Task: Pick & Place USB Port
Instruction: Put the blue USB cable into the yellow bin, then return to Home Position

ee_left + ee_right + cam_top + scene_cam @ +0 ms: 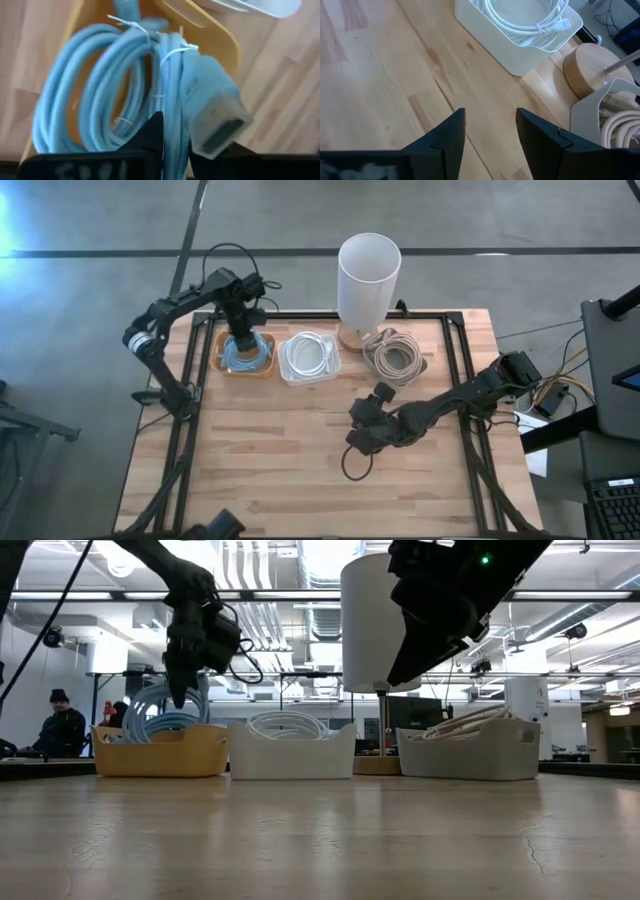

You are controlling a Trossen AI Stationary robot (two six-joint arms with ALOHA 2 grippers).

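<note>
Left hand (243,328): above the yellow bin at about 10 o'clock on the surface, fingers (152,137) pinched on the strands of the blue cable.
Blue cable (100,110): a tied coil with a USB plug (215,120) at its end – partly lifted, its loops rising above the bin rim in the low view.
Handling: likely light and floppy, the jacket smooth (it could slide in a loose pinch); the plug is the only stiff part.
Where to hold: across the bundled strands near a tie – the coil then hangs as one piece.
Yellow bin (221,358): just beside the white bin (290,372) of white cable.
Right hand (490,130): fingers spread, holding nothing, over bare surface (270,460) near the middle.
</note>
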